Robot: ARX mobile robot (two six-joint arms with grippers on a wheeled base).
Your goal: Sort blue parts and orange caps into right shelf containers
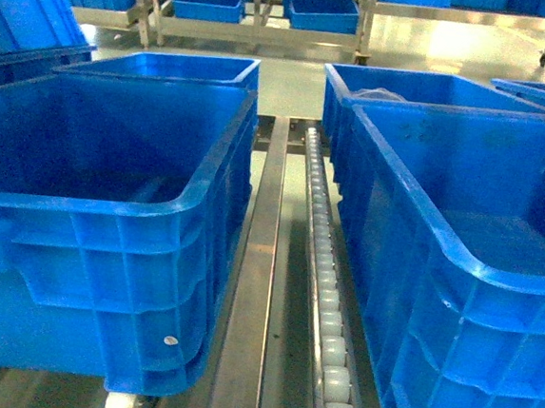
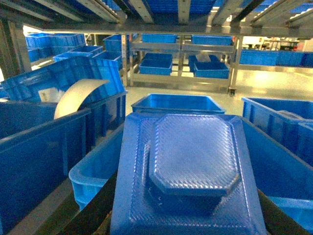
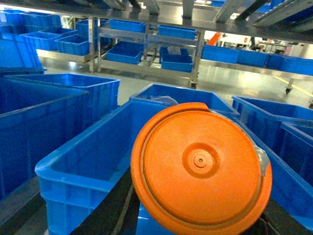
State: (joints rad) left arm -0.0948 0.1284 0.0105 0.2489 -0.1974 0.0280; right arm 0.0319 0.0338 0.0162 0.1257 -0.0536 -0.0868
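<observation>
Closest to the left wrist camera, a blue part (image 2: pixel 188 176) (a flat moulded piece with a raised octagonal panel) filled the lower frame; it sat so near the lens that the left hand itself was mostly hidden behind it, its fingers pinching the part. Just beyond the part lay the open mouth of a blue crate (image 2: pixel 93 171), and farther ahead another crate (image 2: pixel 178 103). On the other arm, an orange cap (image 3: pixel 200 169) (a broad round disc with a small hub at its middle and a bit of grey tape at its right edge) likewise covered most of the right hand, whose fingers were pinching it too. Directly past the cap stood a deep blue container (image 3: pixel 83 166), with a second container (image 3: pixel 181 95) behind it. From the head camera neither hand showed; the near left crate (image 1: pixel 106 247) and the near right crate (image 1: pixel 457 277) stood well apart on either side of a metal rail (image 1: pixel 260 260) and a roller track (image 1: pixel 326 304) of white wheels. Farther off, shelving racks (image 1: pixel 260 17) held smaller blue bins (image 1: pixel 210 4) across a pale floor (image 1: pixel 293 82).
</observation>
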